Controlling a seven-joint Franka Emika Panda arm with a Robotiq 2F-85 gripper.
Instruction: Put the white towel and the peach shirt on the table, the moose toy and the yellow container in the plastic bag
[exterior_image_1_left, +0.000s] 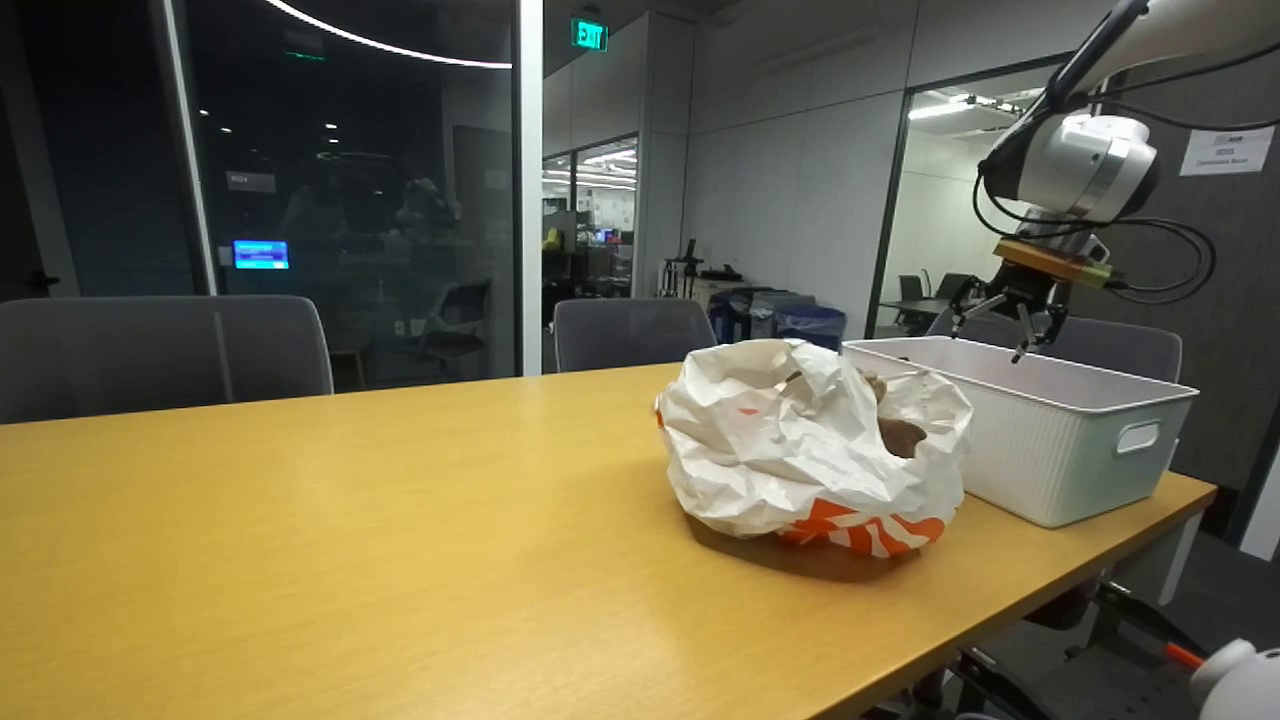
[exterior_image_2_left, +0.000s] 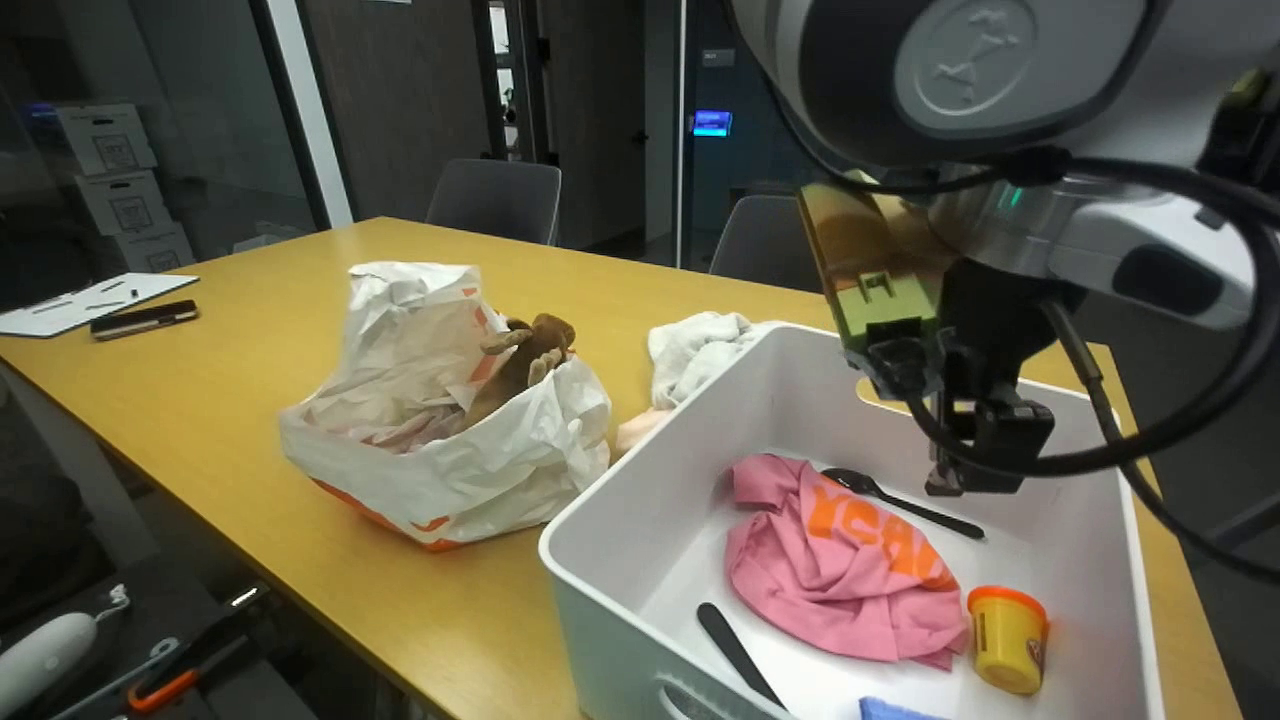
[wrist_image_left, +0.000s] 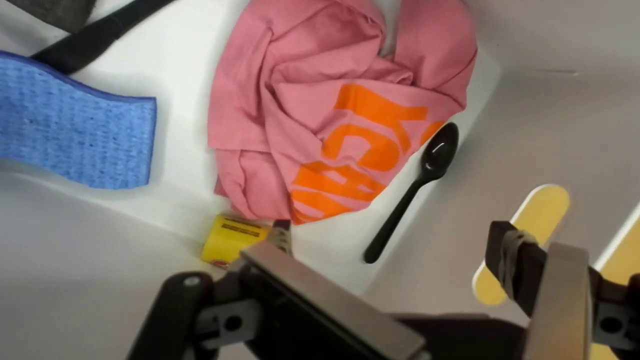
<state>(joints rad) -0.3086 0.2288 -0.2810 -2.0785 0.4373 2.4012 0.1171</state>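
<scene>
In an exterior view, the moose (exterior_image_2_left: 515, 370) sits in the bag (exterior_image_2_left: 480, 490); towel (exterior_image_2_left: 695, 350) and peach shirt (exterior_image_2_left: 638, 430) lie on the table (exterior_image_2_left: 270, 300), just left of the bin (exterior_image_2_left: 620, 650). The container (exterior_image_2_left: 1008, 640) rests inside, at right; above hangs the gripper (wrist_image_left: 394, 245), fingers spread.

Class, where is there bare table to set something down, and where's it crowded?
Free: table between the plastic bag and gray chairs, and between bag and slim dark object. Crowded: beside the bin, among white towel, peach shirt and bag.
</scene>
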